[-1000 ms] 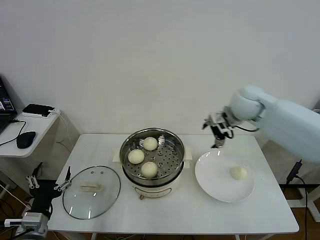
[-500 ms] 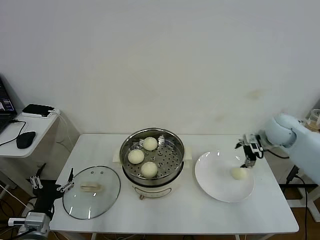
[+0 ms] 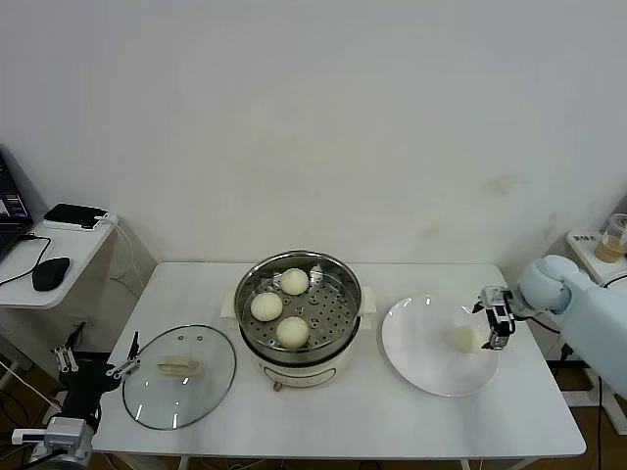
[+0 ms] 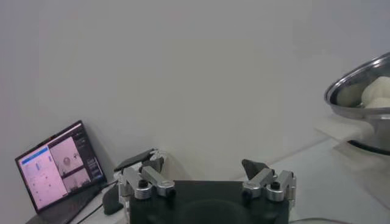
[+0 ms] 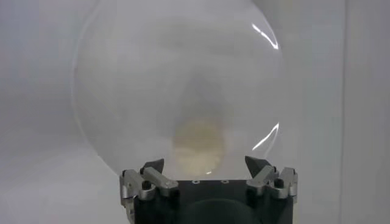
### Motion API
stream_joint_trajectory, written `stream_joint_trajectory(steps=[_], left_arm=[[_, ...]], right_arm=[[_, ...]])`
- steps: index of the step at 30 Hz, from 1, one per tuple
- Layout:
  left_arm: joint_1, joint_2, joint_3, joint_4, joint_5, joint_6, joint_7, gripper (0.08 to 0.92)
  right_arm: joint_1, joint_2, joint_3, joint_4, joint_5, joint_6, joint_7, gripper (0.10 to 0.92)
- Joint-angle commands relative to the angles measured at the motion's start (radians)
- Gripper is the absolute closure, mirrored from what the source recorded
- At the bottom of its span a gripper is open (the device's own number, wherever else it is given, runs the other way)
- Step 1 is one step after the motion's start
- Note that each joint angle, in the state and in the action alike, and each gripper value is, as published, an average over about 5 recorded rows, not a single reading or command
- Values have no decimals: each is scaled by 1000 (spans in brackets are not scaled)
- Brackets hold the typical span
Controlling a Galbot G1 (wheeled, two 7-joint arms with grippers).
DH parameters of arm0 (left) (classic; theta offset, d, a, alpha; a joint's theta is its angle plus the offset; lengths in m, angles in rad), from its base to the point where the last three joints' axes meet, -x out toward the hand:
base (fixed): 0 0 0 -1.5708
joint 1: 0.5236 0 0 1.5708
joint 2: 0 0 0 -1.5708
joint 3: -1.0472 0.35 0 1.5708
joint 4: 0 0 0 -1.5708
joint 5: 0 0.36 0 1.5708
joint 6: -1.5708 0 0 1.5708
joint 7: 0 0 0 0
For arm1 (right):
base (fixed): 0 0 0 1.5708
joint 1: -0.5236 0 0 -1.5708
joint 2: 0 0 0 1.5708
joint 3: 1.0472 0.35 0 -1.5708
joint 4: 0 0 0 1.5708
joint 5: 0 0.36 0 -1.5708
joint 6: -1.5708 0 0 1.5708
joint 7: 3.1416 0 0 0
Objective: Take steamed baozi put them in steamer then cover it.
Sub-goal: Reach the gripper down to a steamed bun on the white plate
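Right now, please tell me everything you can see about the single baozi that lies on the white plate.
The baozi is a small round bun, cream-white and smooth, seemingly soft dough. It rests whole on the right part of the flat white plate, alone there, right of the steamer. The right end effector is at its right side, open, fingers either side in the right wrist view. Contact cannot be confirmed.
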Motion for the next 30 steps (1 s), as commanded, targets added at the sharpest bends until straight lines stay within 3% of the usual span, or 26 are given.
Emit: stream_joint_trajectory(steps=[1, 14, 30], left_arm=[[1, -1, -3, 4, 1, 0, 0, 177], [6, -4, -10, 13, 2, -1, 2, 177], [5, -6, -10, 14, 2, -1, 2, 177]], right_arm=[[-40, 102, 39, -100, -71, 19, 6, 203], [-35, 144, 38, -143, -106, -9, -8, 214], [-38, 135, 45, -143, -119, -30, -16, 407]])
